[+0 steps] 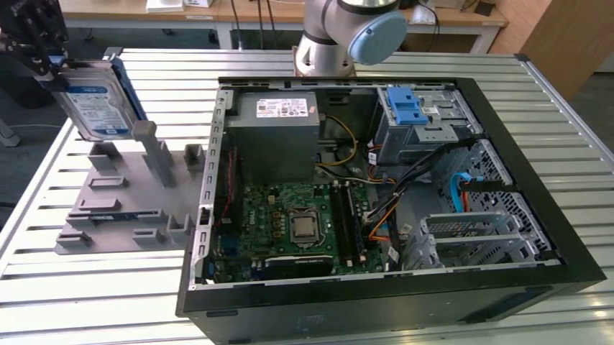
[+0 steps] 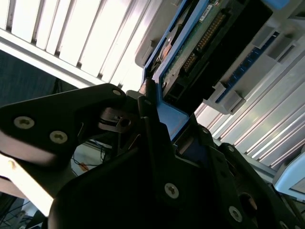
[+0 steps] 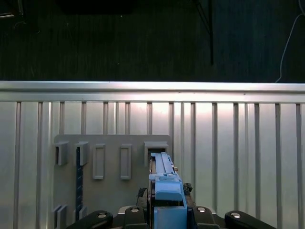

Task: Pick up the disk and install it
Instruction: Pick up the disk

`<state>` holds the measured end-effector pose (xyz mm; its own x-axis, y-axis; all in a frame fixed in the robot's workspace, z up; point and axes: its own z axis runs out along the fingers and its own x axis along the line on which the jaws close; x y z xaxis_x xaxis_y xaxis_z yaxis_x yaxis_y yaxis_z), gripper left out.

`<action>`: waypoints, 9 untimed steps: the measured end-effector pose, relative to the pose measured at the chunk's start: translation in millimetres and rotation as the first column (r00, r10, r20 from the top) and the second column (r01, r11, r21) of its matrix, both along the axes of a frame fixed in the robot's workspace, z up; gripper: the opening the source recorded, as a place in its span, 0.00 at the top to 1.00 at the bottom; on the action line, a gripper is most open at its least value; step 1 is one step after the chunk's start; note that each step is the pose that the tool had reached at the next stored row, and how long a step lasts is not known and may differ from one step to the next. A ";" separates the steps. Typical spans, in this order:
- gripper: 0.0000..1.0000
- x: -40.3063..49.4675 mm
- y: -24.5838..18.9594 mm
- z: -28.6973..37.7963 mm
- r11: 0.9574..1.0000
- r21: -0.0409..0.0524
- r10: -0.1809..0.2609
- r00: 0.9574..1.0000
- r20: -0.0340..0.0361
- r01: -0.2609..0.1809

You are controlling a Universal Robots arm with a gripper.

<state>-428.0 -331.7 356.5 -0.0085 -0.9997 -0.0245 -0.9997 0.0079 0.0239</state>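
The disk (image 1: 93, 100), a silver drive with a white-and-blue label in a blue carrier, stands on edge at the exterior view's far left, over the grey holder plate (image 1: 115, 201). My gripper (image 1: 50, 63) is shut on its upper end. In the first wrist view the carrier's blue edge (image 3: 164, 188) runs out from between my black fingers (image 3: 100, 218) toward a slot of the holder plate (image 3: 112, 143); whether the disk still touches that slot I cannot tell. The second wrist view shows the blue carrier (image 2: 167, 117) clamped in the gripper (image 2: 159, 126) and the drive's circuit-board side (image 2: 202, 40).
An open computer case (image 1: 384, 295) lies on the slatted metal table (image 1: 96, 287). Inside are the grey power-supply box (image 1: 278, 133), the motherboard (image 1: 298, 226), a drive bay with a blue latch (image 1: 410, 108) and a metal cage (image 1: 470, 241). The arm's base (image 1: 336, 36) stands behind the case.
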 end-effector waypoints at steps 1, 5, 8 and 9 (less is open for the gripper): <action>0.64 0.0 0.0 1.2 1.000 0.001 0.000 1.000 0.000 0.000; 0.64 0.0 0.0 6.0 1.000 0.003 0.000 1.000 0.000 0.000; 0.64 0.0 0.0 9.5 1.000 0.004 0.000 1.000 0.000 0.000; 0.64 0.0 0.0 10.5 1.000 0.005 0.000 1.000 0.000 0.000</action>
<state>-428.0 -331.8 367.0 -0.0084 -0.9995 -0.0292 -0.9997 0.0077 0.0239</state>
